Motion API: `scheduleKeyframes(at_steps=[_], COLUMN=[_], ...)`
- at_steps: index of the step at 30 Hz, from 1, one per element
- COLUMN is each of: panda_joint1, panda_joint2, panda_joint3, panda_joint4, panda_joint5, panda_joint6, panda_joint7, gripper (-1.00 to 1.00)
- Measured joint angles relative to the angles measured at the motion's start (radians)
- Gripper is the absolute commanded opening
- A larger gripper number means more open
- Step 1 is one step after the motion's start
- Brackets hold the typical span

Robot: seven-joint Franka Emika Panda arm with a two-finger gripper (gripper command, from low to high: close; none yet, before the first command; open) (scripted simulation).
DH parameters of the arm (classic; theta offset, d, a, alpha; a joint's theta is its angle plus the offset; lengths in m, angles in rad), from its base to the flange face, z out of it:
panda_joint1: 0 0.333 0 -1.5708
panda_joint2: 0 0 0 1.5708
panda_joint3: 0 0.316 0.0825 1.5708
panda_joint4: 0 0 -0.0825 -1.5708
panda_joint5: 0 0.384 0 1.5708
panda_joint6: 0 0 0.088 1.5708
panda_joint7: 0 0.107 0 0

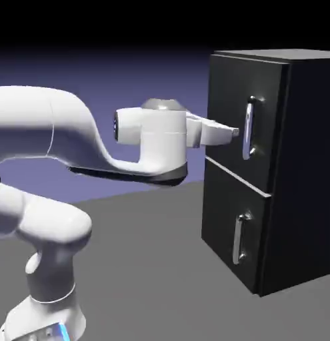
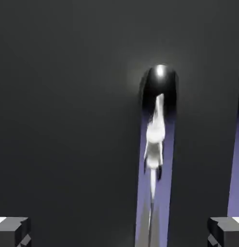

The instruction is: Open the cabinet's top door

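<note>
White jointed robot arm (image 1: 67, 126), reaching toward three o'clock; its two-finger gripper (image 1: 234, 133), standing open, empty. Black flat upper cabinet door (image 1: 227, 106), sitting at two o'clock, closed; vertical silver bar handle (image 1: 248, 130), possibly risking a fingertip knock through off-centre approach.

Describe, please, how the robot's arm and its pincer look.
The arm is glossy white with rounded, tube-like segments, grey and black parts at the joints, and a blue strip on its base. The pincer has two small, blocky grey tips. No cable shows.
</note>
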Motion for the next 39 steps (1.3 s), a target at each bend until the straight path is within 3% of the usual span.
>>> scheduleKeyframes(at_steps=[7,11,12,27,39], panda_joint1=[0.072,0.217,0.247,-0.203,-0.559], panda_joint2=[-0.036,0.038,0.053,0.075,0.027], panda_joint3=[-0.08,-0.171,-0.19,0.264,0.699], panda_joint4=[0.026,0.131,0.153,-0.118,-0.237], panda_joint5=[-0.245,-0.279,-0.286,0.054,0.397], panda_joint6=[-0.019,-0.05,-0.057,-0.261,-0.302], panda_joint7=[0.187,0.214,0.22,0.22,0.219], gripper=[0.0,0.0,-1.0,-1.0,-1.0])
